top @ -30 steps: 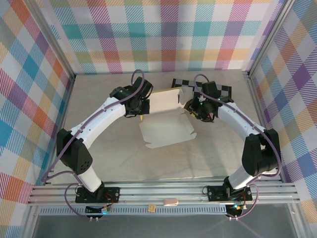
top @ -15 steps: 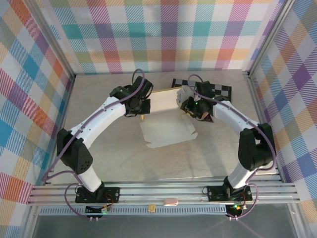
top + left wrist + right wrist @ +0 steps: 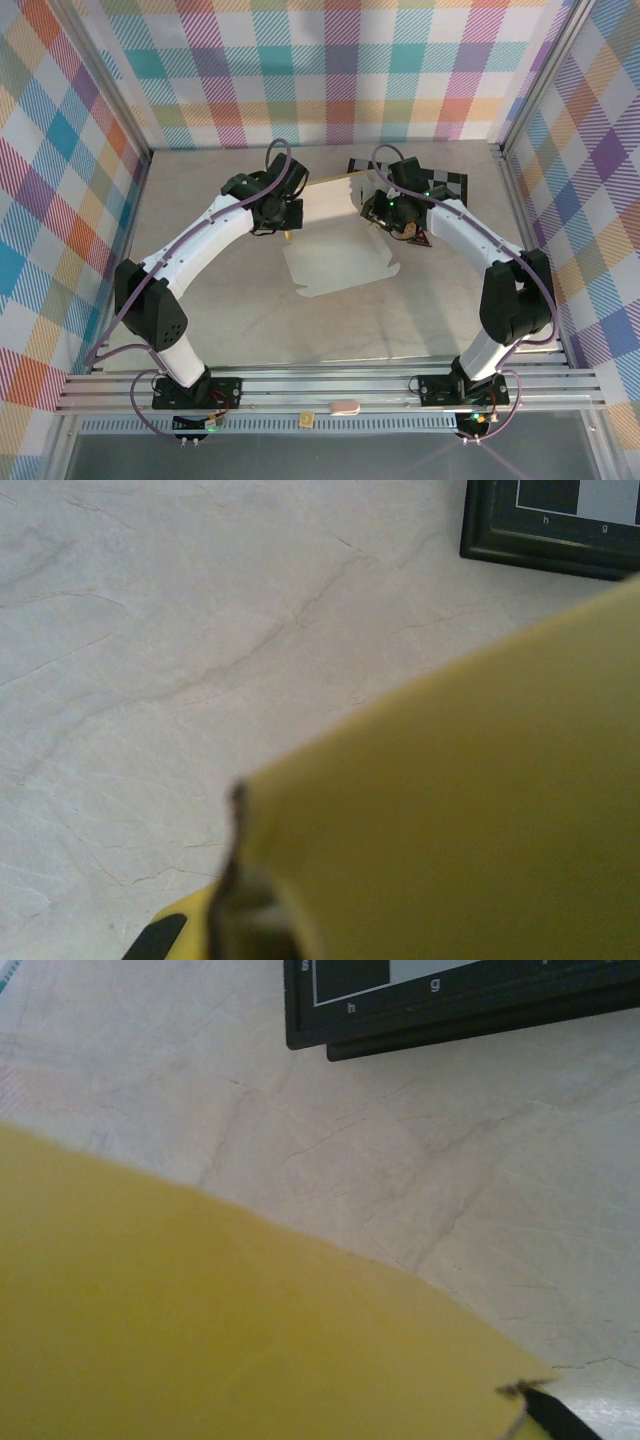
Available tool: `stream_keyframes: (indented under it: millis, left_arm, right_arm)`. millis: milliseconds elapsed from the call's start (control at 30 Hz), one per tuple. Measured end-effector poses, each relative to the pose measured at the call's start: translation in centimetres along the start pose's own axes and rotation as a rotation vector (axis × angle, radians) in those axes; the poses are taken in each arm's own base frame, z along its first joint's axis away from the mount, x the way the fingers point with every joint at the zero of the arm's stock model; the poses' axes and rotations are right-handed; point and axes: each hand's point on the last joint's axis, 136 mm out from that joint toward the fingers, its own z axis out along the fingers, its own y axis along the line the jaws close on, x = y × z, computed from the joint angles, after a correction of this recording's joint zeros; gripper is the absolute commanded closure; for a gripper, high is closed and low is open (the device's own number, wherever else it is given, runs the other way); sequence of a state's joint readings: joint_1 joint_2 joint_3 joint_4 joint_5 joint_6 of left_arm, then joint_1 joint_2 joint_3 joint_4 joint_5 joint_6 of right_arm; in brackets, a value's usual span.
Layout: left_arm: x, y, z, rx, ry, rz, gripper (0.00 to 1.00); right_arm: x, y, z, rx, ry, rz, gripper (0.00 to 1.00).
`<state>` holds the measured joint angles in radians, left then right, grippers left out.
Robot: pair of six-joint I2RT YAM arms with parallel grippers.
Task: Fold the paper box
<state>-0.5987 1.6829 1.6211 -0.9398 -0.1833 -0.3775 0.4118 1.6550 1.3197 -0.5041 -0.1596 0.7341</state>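
Paper box [image 3: 340,265] (panel raised), left gripper [image 3: 288,228] pinching edge, open table [image 3: 228,289]

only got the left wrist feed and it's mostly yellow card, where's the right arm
Observer: In the top view the right gripper is at the right end of the paper box's raised rear panel, opposite the left gripper.
Operator: is the whole sheet up
Observer: No, the front part lies flat on the table; just the rear panel stands.
Operator: that black frame in my corner, what is it
Observer: The checkered board, lying on the table behind the right arm.
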Motion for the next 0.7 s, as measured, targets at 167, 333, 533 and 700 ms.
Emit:
stream_keyframes:
  millis: [167, 333, 533, 700]
  left_arm:
    - [0.0, 0.1, 0.0, -0.002, 0.0, -0.002, 1.0]
    - [0.0, 0.3, 0.0, -0.007, 0.002, -0.004, 1.0]
    - [0.1, 0.4, 0.0, -0.011, 0.007, -0.003, 1.0]
    - [0.1, 0.4, 0.0, -0.011, 0.008, -0.006, 1.0]
  right_arm:
    - [0.8, 1.0, 0.3, 0.037, 0.008, -0.101, 0.76]
    - [1.4, 1.3, 0.6, 0.077, 0.008, -0.212, 0.77]
    - [1.5, 1.1, 0.8, 0.106, 0.009, -0.296, 0.77]
    - [1.6, 1.3, 0.9, 0.101, 0.013, -0.335, 0.73]
